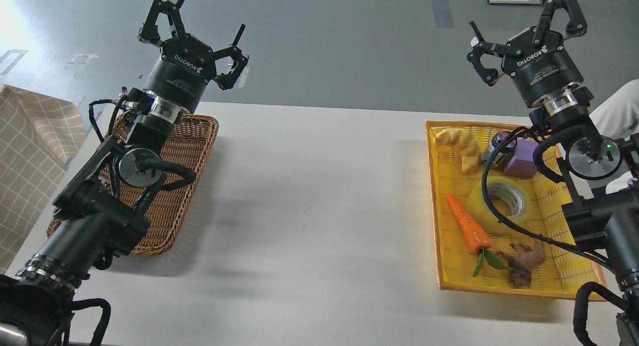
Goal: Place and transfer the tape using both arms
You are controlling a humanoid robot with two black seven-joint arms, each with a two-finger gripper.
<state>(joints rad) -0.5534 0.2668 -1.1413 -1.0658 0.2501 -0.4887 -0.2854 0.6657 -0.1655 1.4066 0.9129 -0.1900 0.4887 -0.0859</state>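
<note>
The tape (pixel 500 202), a wide translucent yellow roll with a grey-white core, lies flat in the middle of the yellow tray (pixel 441 226) at the right of the white table. A black cable of my right arm crosses in front of it. My right gripper (pixel 524 14) is open and empty, raised high above the tray's far end. My left gripper (pixel 199 21) is open and empty, raised above the far end of the brown wicker basket (pixel 192 151) at the left.
In the yellow tray with the tape lie a croissant (pixel 458 142), a small can (pixel 499 144), a purple foam block (pixel 521 159), a toy carrot (pixel 469 231) and a brown root-like piece (pixel 524 261). A checked cloth (pixel 30 151) hangs at the far left.
</note>
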